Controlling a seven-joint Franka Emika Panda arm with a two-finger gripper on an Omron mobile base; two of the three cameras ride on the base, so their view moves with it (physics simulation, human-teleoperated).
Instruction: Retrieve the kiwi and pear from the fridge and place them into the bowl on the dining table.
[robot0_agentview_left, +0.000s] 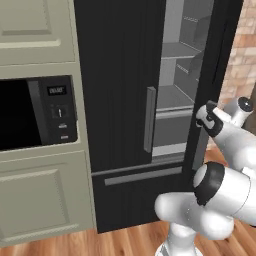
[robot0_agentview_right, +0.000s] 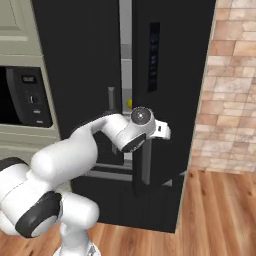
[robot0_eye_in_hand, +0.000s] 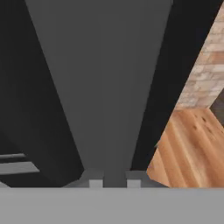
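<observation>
The black fridge (robot0_agentview_left: 120, 75) has its left door shut and its right door (robot0_agentview_right: 175, 100) swung partly out, so grey shelves (robot0_agentview_left: 177, 50) show inside. Through the gap between the doors a small yellow spot, the pear (robot0_agentview_right: 129, 103), peeks out. My gripper (robot0_eye_in_hand: 113, 179) is at the right door's long grey handle (robot0_agentview_right: 146, 165). In the hand view that handle (robot0_eye_in_hand: 105, 87) runs up from between the two fingertips (robot0_eye_in_hand: 94, 180), which press on either side of it. The kiwi, the bowl and the dining table are out of view.
A built-in black microwave (robot0_agentview_left: 30, 112) sits in pale cabinets left of the fridge. A brick wall (robot0_agentview_right: 230, 100) stands close on the right, behind the open door. Wooden floor (robot0_agentview_right: 215, 215) lies below. The fridge's lower drawer (robot0_agentview_left: 142, 176) is shut.
</observation>
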